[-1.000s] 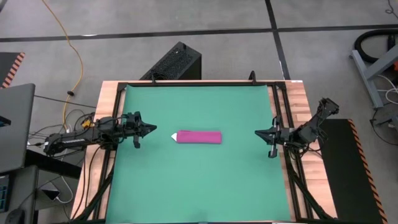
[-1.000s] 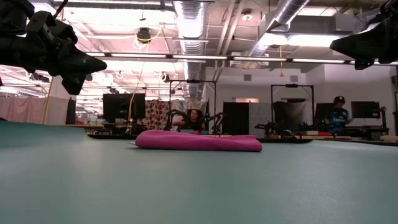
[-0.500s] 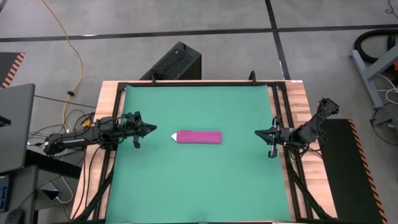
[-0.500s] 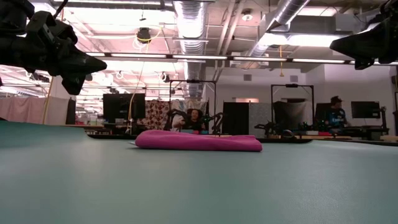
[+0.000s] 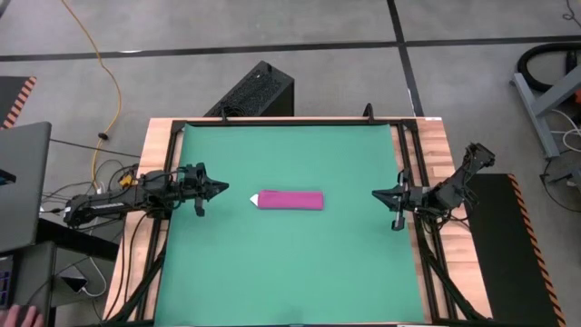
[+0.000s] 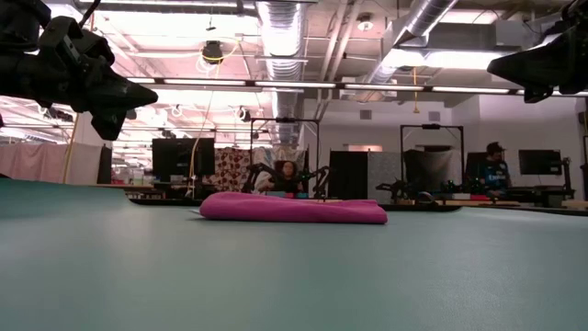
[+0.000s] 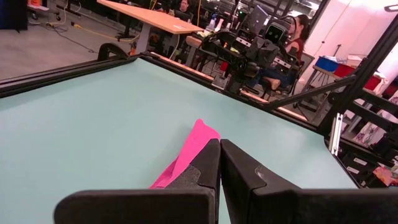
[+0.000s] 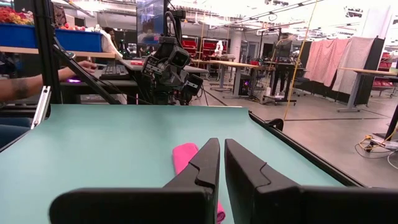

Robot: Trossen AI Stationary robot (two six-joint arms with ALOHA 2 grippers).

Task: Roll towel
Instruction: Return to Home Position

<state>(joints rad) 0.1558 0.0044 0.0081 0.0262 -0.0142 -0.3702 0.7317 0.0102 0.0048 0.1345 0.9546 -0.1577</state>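
Two grippers, the left with fingers pressed together, the right with fingers slightly open, and nothing in either. First the left gripper [image 5: 221, 189], at 9 o'clock of the table [image 5: 290, 282], tips aimed toward 3 o'clock. Opposite it the right gripper [image 5: 376, 193], at 3 o'clock, tips aimed toward 9. Both raised clear of the surface (high up at the edges of the low view) and well apart from the towel [image 5: 290, 200].

Between them, near the table's middle, the towel rolled into a narrow bar along the 9-to-3 line, with its white tag [image 5: 254, 198] at the 9 o'clock end.

Same places for grippers and towel as a second ago and half a second ago. One change only: a person's hand [image 5: 20, 316] at the 7 o'clock corner of the high view, off the table, not there half a second ago.
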